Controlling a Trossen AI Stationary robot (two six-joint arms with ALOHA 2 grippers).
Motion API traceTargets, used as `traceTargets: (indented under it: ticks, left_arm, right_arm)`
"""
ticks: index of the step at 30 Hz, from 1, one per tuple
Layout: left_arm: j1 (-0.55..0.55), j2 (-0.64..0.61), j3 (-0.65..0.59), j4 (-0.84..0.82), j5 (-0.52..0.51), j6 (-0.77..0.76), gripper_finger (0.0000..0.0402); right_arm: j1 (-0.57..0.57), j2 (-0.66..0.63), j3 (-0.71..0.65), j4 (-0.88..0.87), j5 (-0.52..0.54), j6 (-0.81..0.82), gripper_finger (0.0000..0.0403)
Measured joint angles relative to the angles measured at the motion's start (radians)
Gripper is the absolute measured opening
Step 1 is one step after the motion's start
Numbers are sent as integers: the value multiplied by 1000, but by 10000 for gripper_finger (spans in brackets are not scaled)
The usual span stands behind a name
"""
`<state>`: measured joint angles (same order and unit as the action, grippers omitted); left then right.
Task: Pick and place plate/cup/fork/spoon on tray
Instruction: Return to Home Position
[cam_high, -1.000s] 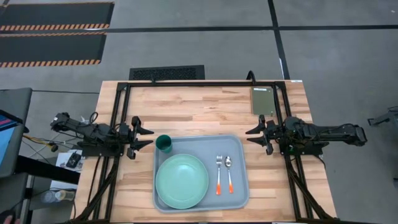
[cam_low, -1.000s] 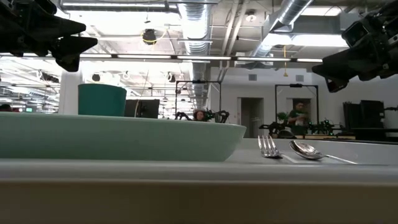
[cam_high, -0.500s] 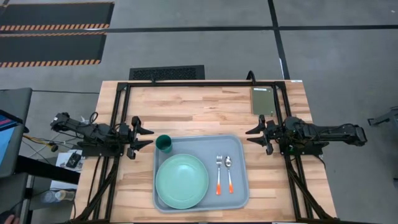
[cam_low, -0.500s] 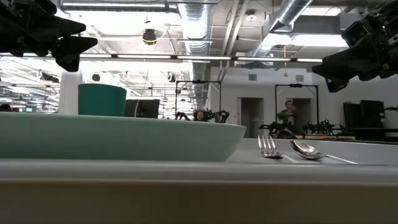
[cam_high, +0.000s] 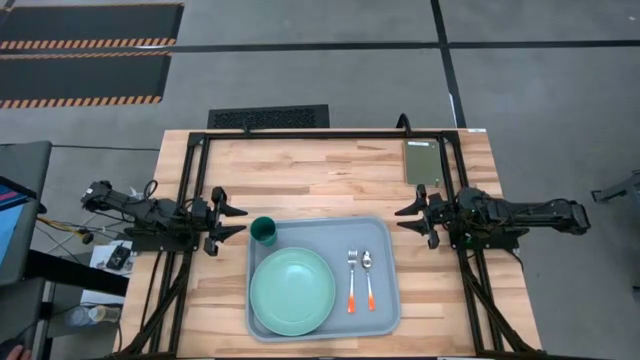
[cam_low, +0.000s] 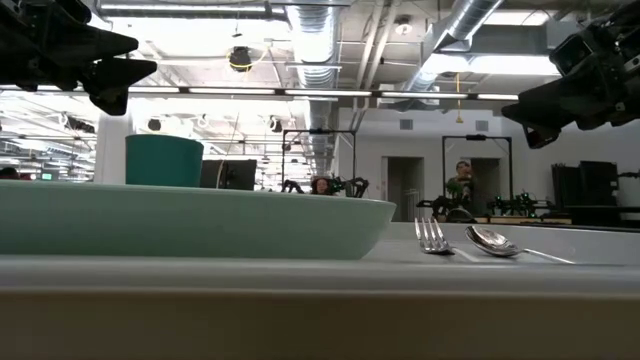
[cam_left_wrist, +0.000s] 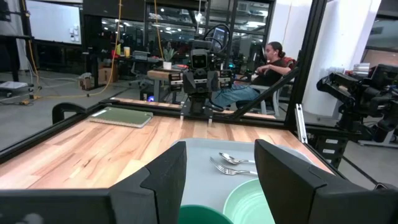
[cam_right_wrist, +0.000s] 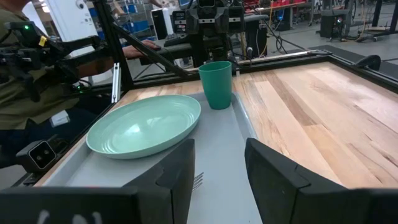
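Note:
The pale grey-blue tray (cam_high: 385, 232) lies at the table's near middle. On it rest the mint-green plate (cam_high: 292, 291) at the near left, the dark teal cup (cam_high: 264, 231) upright in the far left corner, and the fork (cam_high: 352, 276) and spoon (cam_high: 369, 274) side by side to the right, orange handles toward the near edge. My left gripper (cam_high: 238, 219) is open and empty, above the table just left of the tray. My right gripper (cam_high: 403, 220) is open and empty, just right of the tray.
A flat olive-green block (cam_high: 422, 161) lies at the table's far right corner. A black frame (cam_high: 300, 134) runs along the table's far edge and sides. People sit at benches in the room beyond the table (cam_left_wrist: 273, 59).

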<state>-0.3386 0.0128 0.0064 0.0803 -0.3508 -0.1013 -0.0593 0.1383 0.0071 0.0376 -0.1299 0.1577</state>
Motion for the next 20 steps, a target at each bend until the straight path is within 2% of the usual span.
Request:
traceTargets:
  ticks: [20]
  left_arm:
    - [0, 0, 0, 0, 0, 0, 180]
  right_arm:
    - [0, 0, 0, 0, 0, 0, 170]
